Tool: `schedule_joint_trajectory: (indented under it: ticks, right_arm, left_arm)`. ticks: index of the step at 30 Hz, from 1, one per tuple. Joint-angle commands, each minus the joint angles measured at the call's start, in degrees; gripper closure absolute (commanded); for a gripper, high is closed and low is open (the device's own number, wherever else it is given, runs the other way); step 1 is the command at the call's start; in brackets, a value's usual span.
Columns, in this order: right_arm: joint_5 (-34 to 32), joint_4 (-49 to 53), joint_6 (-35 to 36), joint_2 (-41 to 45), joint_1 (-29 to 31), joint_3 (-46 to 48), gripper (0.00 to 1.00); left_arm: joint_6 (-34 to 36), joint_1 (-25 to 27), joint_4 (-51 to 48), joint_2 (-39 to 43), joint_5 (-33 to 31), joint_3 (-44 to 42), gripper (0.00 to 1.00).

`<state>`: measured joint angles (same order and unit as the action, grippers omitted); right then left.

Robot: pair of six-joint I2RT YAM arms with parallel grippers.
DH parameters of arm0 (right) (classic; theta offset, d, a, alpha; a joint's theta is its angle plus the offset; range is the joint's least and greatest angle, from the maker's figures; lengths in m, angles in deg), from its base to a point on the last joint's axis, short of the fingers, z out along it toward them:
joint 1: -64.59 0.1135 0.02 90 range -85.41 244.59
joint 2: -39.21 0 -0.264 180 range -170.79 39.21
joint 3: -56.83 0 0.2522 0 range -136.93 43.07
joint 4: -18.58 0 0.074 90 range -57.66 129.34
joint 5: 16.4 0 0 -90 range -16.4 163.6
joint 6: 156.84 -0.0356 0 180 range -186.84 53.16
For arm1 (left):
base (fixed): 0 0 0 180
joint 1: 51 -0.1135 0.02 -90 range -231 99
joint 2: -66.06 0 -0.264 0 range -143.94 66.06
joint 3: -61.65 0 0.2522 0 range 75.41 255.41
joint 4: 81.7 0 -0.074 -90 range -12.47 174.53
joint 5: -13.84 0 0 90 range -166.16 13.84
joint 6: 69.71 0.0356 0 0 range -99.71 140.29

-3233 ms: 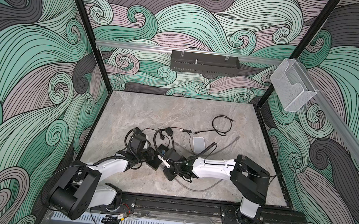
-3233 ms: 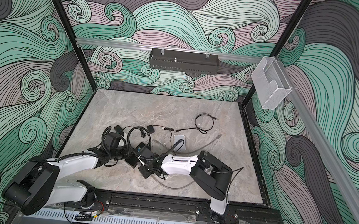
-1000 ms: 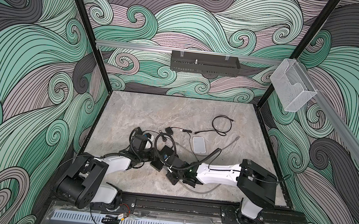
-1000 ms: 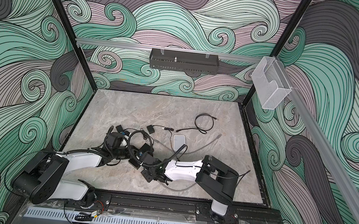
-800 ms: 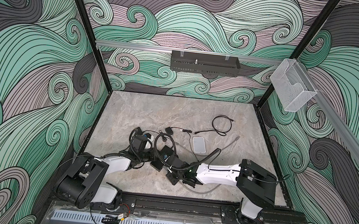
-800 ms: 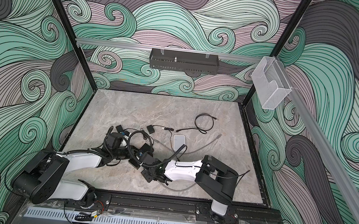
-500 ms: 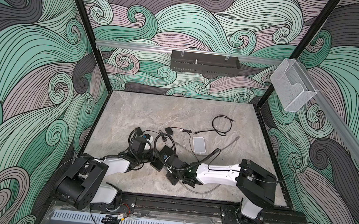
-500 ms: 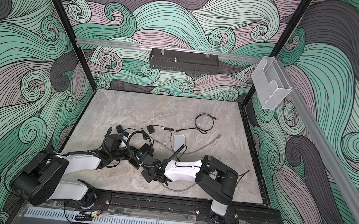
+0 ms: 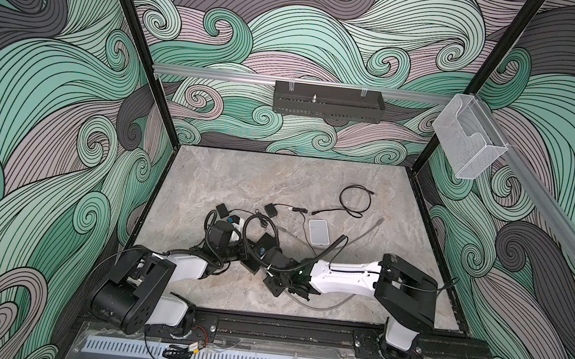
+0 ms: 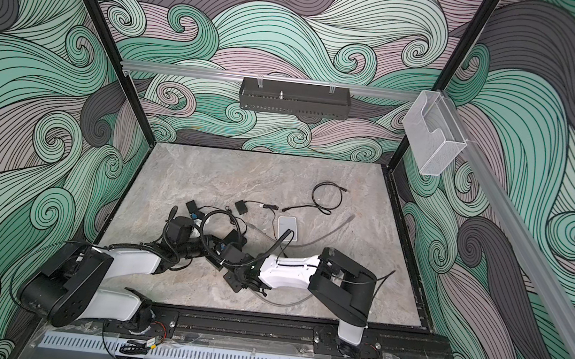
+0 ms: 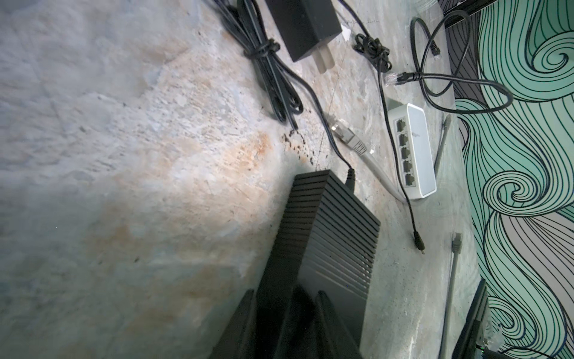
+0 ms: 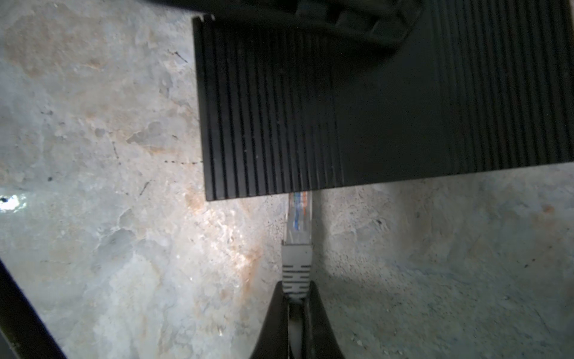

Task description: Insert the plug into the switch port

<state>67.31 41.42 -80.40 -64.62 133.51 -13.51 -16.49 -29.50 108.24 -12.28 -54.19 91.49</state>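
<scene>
Marble tabletop (image 9: 227, 181), swirl-patterned walls (image 9: 47, 126); left gripper (image 11: 282, 310) clamped the black switch (image 11: 335, 223), steadying it. The plug (image 12: 298, 217) met the switch's near edge, long axis straight out from the right gripper (image 12: 295, 298), pinched tight on its grey boot. Port hidden. The clear wall bin (image 9: 464, 148) looked empty.

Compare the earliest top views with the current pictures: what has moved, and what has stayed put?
The right gripper, shut on the grey plug, has drawn back slightly, and the left arm has swung its upper links a little. The left gripper stays on the black switch. The white switch has not moved. Over the last second almost nothing shifted.
</scene>
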Motion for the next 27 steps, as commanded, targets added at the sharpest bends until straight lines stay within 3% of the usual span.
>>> schedule_joint_trajectory:
  ticks: [1, 10, 14, 27]
  right_arm:
    - [-1.0, -11.8, -0.2, -2.2, -0.2, -4.3, 1.0]
    - [-1.5, -14.2, 2.5, 0.6, 0.0, -3.3, 1.0]
    - [-6.9, -12.1, 1.7, 1.1, -0.6, -3.3, 1.0]
    - [-2.4, -10.1, 1.7, -1.0, -0.3, -10.0, 1.0]
  left_arm:
    - [-1.9, 2.4, -7.4, -2.8, 9.0, -3.0, 0.69]
    - [-2.5, 2.8, -7.3, -2.4, 9.0, -3.5, 0.7]
    - [-2.4, 2.9, -8.3, -1.0, 9.2, -3.8, 0.69]
    - [-3.2, 3.8, -10.4, 2.8, 9.0, -4.8, 0.69]
